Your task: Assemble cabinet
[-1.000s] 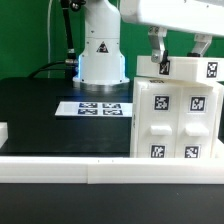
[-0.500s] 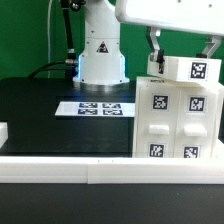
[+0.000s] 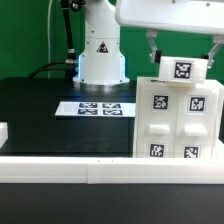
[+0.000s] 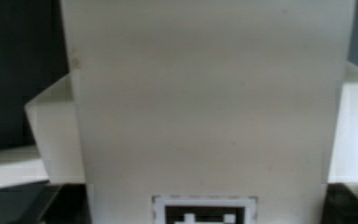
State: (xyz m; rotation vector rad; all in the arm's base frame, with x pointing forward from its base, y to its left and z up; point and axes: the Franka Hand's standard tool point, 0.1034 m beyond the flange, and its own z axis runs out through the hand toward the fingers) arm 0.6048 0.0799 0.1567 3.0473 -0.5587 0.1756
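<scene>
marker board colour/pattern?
White marker board with black-and-white square tags in two rows; clearest in the exterior view.

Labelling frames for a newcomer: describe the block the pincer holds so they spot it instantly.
Find the big white cabinet at the exterior view's right. Directly above its top edge, the pincer carries a small white block. Unlike the cabinet's front panels, it has just one tag and sits tilted.

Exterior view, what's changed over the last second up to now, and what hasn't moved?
The small white tagged block held above the cabinet has turned: its tagged face, angled off to the exterior view's right before, now faces the camera more squarely and sits nearer the case's middle. The gripper carried it round and shifted slightly to the exterior view's left. The cabinet, the marker board and the border rail stayed put.
</scene>
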